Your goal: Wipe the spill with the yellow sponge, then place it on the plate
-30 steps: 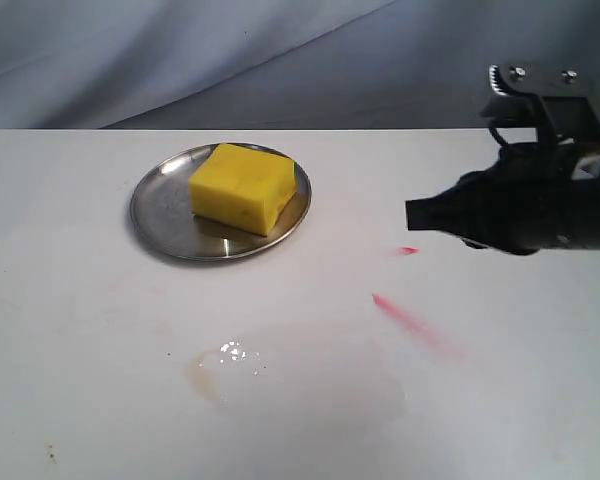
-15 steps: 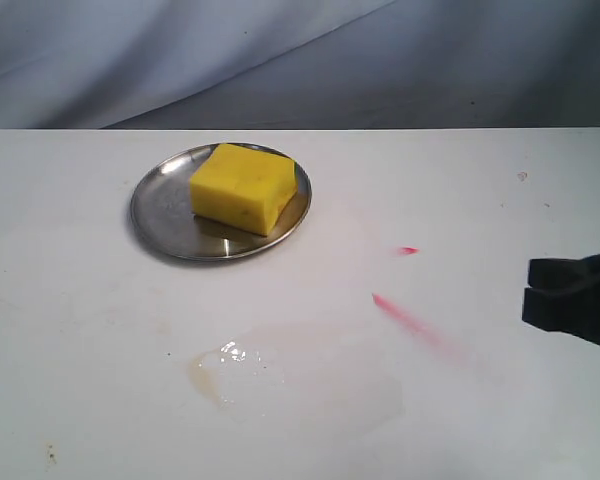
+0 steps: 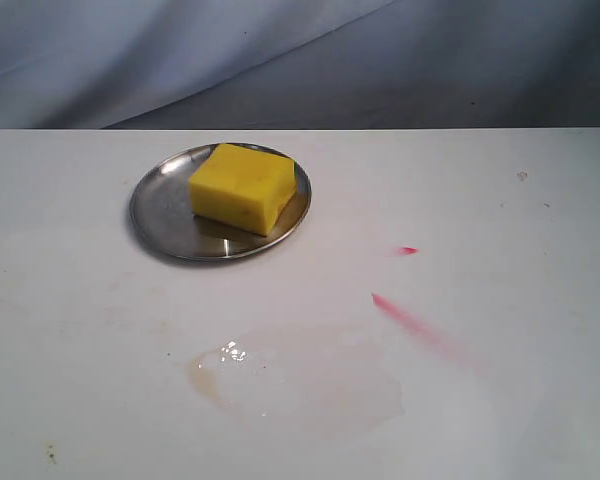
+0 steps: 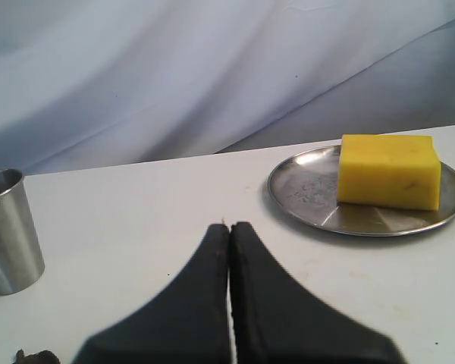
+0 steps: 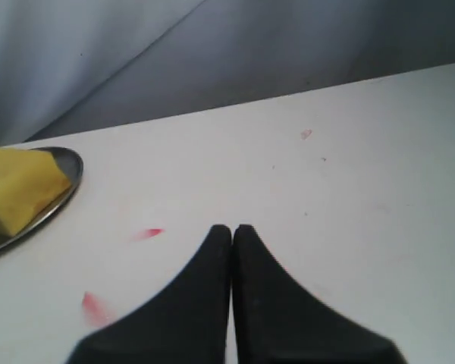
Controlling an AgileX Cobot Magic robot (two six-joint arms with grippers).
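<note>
The yellow sponge [image 3: 242, 187] lies flat on the steel plate [image 3: 158, 213] at the back left of the white table. A thin glossy wet smear with an amber edge, the spill [image 3: 280, 378], spreads near the front. Neither arm shows in the exterior view. In the left wrist view my left gripper [image 4: 229, 227] is shut and empty, well short of the plate [image 4: 303, 189] and sponge [image 4: 388, 171]. My right gripper [image 5: 231, 228] is shut on nothing over bare table, with the plate's rim [image 5: 67, 193] and sponge [image 5: 19, 189] far off to one side.
Pink-red streaks [image 3: 410, 318] mark the table right of the spill, and a small red spot [image 3: 408, 250] lies behind them. A steel cup [image 4: 9, 230] stands upright in the left wrist view. A grey cloth backdrop hangs behind the table.
The right arm has pulled back out of the exterior view, from right of the plate down past the right edge. Sponge, plate and spill have not moved.
</note>
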